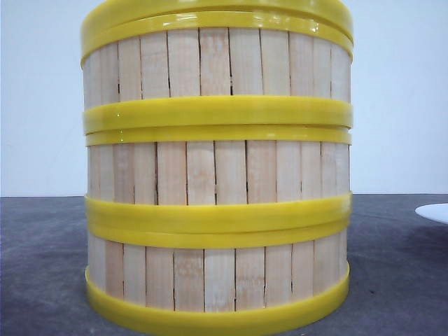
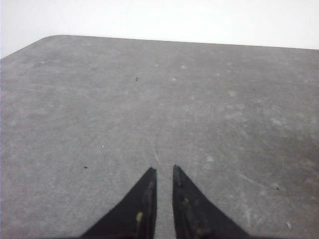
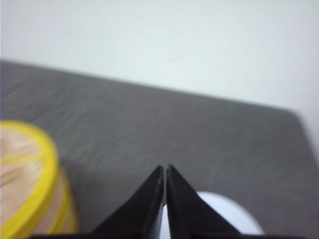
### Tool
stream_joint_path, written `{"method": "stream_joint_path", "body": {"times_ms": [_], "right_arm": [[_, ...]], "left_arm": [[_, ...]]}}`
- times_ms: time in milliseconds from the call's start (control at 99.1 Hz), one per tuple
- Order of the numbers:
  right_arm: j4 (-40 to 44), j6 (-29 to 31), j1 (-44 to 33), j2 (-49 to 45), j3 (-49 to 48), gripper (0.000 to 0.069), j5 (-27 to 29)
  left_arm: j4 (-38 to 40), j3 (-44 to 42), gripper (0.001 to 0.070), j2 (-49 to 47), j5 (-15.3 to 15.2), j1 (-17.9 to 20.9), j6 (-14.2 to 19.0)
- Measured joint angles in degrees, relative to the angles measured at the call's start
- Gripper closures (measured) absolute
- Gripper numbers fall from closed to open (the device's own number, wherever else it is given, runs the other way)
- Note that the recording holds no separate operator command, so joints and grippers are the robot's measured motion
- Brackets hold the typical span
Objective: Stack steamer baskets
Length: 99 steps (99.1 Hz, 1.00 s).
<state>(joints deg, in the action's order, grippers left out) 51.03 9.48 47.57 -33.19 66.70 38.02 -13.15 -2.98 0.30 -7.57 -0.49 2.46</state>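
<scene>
Three steamer baskets stand stacked in one column close to the front camera: the top one [image 1: 217,63], the middle one [image 1: 217,171] and the bottom one [image 1: 217,276] on the grey table. Their yellow rims line up. Neither arm shows in the front view. My right gripper [image 3: 165,167] is shut and empty, hovering beside the stack [image 3: 25,169] and apart from it. Over bare table, my left gripper [image 2: 164,169] holds nothing, its fingers drawn together to a narrow slit. No basket appears in the left wrist view.
A flat white plate [image 1: 434,211] lies on the table to the right of the stack, and it also shows under my right gripper as the plate [image 3: 224,209]. The table's far edge [image 2: 174,41] meets a white wall.
</scene>
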Motion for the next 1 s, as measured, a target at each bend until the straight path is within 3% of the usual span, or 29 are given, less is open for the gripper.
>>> {"method": "stream_joint_path", "body": {"times_ms": [212, 454, 625, 999], "right_arm": [[-9.0, -8.7, -13.8, 0.0, -0.6, 0.0686, -2.8], [-20.0, -13.9, -36.0, 2.1, -8.6, 0.0686, -23.2], [-26.9, -14.2, -44.4, 5.1, -17.9, 0.0686, -33.7], [-38.4, -11.6, -48.4, 18.7, -42.9, 0.0686, -35.5]], "left_arm": [[0.0, 0.0, 0.0678, 0.0, 0.0, 0.0, 0.0], [0.0, 0.0, 0.0678, 0.0, 0.0, 0.0, 0.1], [0.0, 0.0, 0.0678, 0.0, 0.0, 0.0, 0.1], [0.0, 0.0, 0.0678, 0.0, 0.0, 0.0, 0.1]]}}
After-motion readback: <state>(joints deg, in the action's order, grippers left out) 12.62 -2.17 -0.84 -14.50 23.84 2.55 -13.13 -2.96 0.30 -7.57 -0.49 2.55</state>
